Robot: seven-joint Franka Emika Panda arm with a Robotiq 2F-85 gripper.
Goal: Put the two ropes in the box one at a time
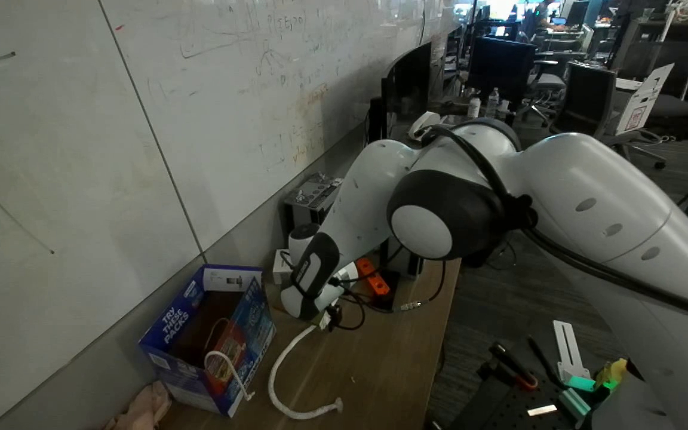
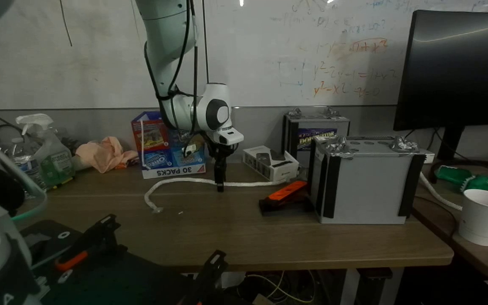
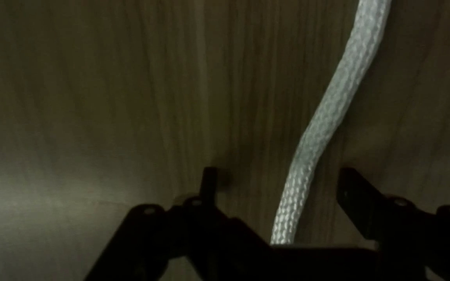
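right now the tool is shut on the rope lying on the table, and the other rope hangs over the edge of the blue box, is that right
The tool is not shut: the wrist view shows it open, with space on both sides of the rope lying on the table. The other rope does hang over the edge of the blue box.

Tabletop rope [image 3: 326, 121] partly behind tool [image 3: 279, 173]
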